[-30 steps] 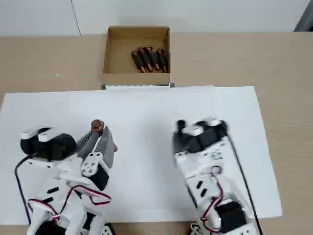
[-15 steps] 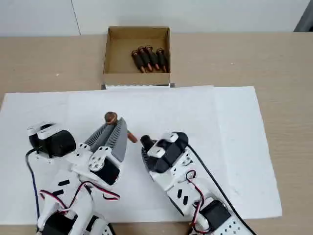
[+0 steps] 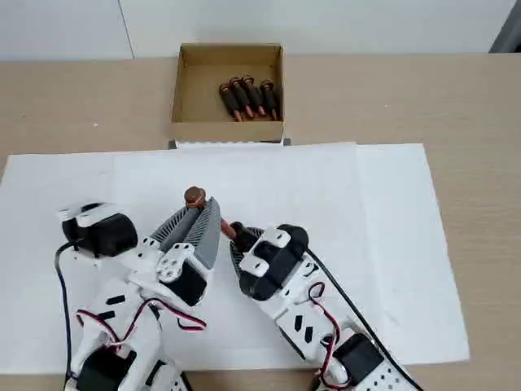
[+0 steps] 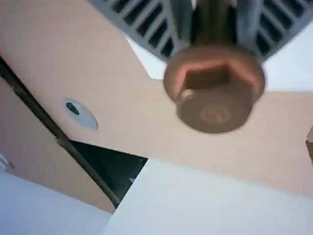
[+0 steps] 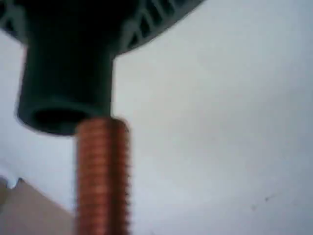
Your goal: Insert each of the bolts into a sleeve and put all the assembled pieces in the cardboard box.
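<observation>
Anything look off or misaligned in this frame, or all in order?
Nothing spilled or damaged. In the right wrist view the bolt meets the black sleeve toward one edge of its mouth, not centred, so they look slightly misaligned. Finished pieces lie neatly in the cardboard box.

The right gripper (image 5: pixel 73 14) clamps a dark sleeve (image 5: pixel 66 83), with grey ribbed fingers (image 5: pixel 151 19) pressed to either side of it. The sleeve's open mouth faces away from the gripper, its hollow bore showing as a dark oval. A copper bolt's threaded shank (image 5: pixel 102 176) meets that mouth end-on but off-centre, its tip against the rim rather than centred on the bore. Whether it has entered is unclear. Behind lies white paper (image 5: pixel 220 122), with a corner of tan table (image 5: pixel 29 210).
</observation>
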You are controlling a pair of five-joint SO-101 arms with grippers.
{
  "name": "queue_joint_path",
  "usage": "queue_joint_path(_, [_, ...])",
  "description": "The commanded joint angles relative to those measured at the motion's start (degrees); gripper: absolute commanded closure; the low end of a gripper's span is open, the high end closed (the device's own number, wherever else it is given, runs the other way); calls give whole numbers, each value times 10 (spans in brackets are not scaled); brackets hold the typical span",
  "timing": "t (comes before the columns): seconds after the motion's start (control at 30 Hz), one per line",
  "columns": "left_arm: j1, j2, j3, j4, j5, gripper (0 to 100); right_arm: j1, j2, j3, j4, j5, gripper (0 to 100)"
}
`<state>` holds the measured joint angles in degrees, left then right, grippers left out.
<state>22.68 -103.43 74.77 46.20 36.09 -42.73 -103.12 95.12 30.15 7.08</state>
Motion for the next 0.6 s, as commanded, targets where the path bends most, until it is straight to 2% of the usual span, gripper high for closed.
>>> queue_joint_path(0.0, [-1, -5, -3, -19, -7, 994, -4, -7, -11, -19, 17, 995])
queue_joint_path(0.23, [-2, -5, 26, -85, -9, 994, -4, -7, -13, -19, 18, 995])
queue_joint_path(0.33, [-2, -5, 45, -106, -38, 994, -4, -7, -13, -19, 18, 995])
queue_joint_path(0.57, [-1, -5, 51, -105, -57, 994, -4, -7, -14, -19, 18, 995])
